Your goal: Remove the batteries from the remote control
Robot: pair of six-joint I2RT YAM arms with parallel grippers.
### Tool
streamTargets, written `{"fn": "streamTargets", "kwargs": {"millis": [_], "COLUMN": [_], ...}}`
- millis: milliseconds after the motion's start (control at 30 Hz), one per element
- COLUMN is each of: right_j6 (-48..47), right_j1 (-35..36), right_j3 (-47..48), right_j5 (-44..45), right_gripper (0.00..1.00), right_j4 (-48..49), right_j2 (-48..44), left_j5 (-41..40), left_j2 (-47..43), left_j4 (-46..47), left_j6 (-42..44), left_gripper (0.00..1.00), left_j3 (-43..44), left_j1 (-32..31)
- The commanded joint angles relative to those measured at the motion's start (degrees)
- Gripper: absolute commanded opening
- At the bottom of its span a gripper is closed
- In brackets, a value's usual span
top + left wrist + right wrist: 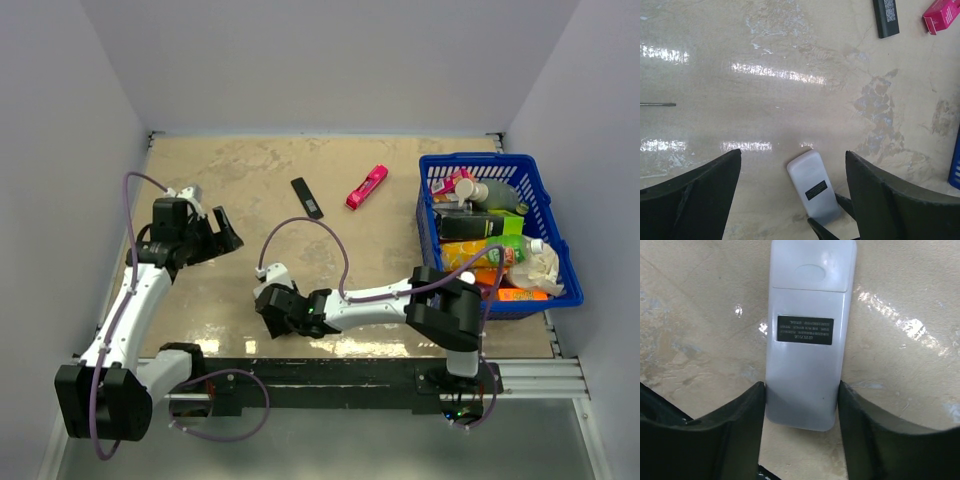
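Observation:
A white remote control (805, 355) lies on the beige table with its back up, showing a black label and a shut battery cover (812, 265). The batteries are hidden. My right gripper (801, 387) is shut on the remote's near end, one finger pressed on each long side. In the top view the right gripper (272, 312) sits low near the table's front middle and covers the remote. The left wrist view shows the remote (813, 187) below and ahead of my left gripper (792, 155), which is open and empty. The left gripper (222, 235) hangs at the table's left.
A black remote (308, 197) and a pink packet (366, 186) lie towards the back middle of the table. A blue basket (553, 240) full of bottles and packets stands at the right edge. Grey walls close in the table on three sides.

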Motion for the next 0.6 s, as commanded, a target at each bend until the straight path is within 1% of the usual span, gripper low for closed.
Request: {"fn": "streamTargets", "kwargs": {"millis": [0, 67, 200, 233, 300, 333, 400, 433, 467, 500, 567], "right_j6": [-0.83, -3.02, -7.42, -8.13, -9.62, -10.06, -10.59, -10.68, -10.51, -10.33, -9.98], "right_j1": [0.37, 0.37, -0.07, -0.42, -1.56, -2.0, -3.76, -4.55, -6.38, -7.27, -9.73], "right_j3": [-0.23, -1.45, -3.92, -4.27, -5.5, -6.03, -7.87, -8.66, -10.41, -11.38, -13.58], "right_j5": [4.16, 4.6, 3.55, 1.89, 0.04, -1.19, -4.7, -6.28, -9.69, -11.29, -15.41], "right_gripper": [0.45, 0.38, 0.33, 0.33, 0.33, 0.33, 0.32, 0.31, 0.31, 0.31, 0.3], "right_j4": [0.07, -0.2, 0.42, 0.51, 0.59, 0.85, 1.56, 2.26, 3.92, 4.89, 7.61], "right_j2": [-2.27, -5.41, -12.28, -13.42, -17.28, -18.78, -22.81, -24.14, -25.46, -28.17, -30.3], "left_j5": [3.14, 6.39, 14.3, 17.53, 20.01, 23.68, 28.18, 32.64, 34.51, 37.23, 40.49], "left_j2": [0.98, 0.99, 0.11, -0.07, -0.33, -0.42, -0.77, -1.03, -1.82, -2.26, -3.32], "left_j4": [1.63, 2.51, 5.41, 5.94, 7.08, 8.65, 10.76, 13.56, 14.89, 16.21, 19.99], "left_j6": [2.15, 3.38, 4.88, 5.32, 5.5, 5.5, 4.36, 3.74, 2.26, 1.55, -0.2], "left_gripper": [0.87, 0.85, 0.81, 0.8, 0.79, 0.79, 0.78, 0.77, 0.77, 0.77, 0.77], "left_j3": [0.11, -0.24, -1.65, -1.91, -2.35, -2.7, -4.1, -4.64, -5.34, -6.3, -7.71], "left_j1": [0.46, 0.37, 0.28, 0.28, 0.2, 0.2, 0.11, 0.02, 0.02, -0.07, -0.42]}}
